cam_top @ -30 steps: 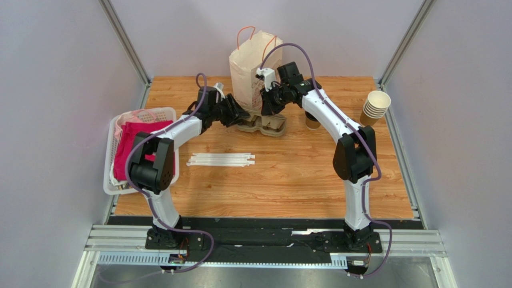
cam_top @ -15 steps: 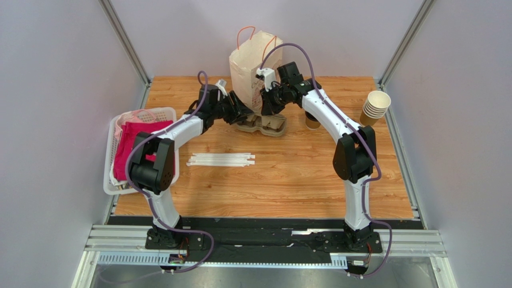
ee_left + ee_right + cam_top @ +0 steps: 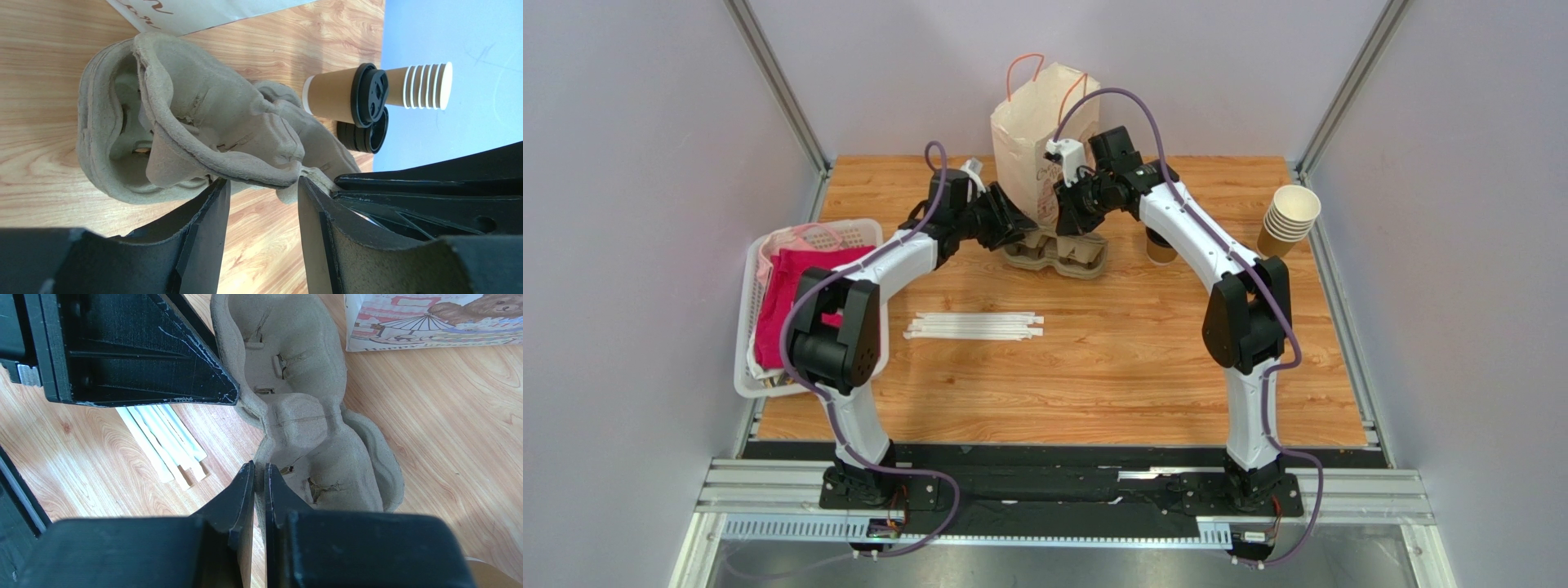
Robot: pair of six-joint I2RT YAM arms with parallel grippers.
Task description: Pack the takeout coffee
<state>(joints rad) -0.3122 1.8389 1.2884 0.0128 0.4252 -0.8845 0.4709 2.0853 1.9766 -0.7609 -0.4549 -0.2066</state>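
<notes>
Counted: 1 takeout coffee [image 3: 344, 92], a tan paper cup w/ round black lid, upright on the wooden counter [image 3: 1136, 355], just right of 1 grey moulded-pulp carrier [image 3: 307, 416], not in it. Right gripper [image 3: 259, 478] pinches the carrier rim. Left gripper [image 3: 261, 196] is spread astride the carrier's edge. 1 brown paper bag [image 3: 1032, 135] stands behind.

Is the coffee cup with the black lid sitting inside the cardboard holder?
No, the coffee cup stands on the table past the cardboard holder, next to loose black lids.
</notes>
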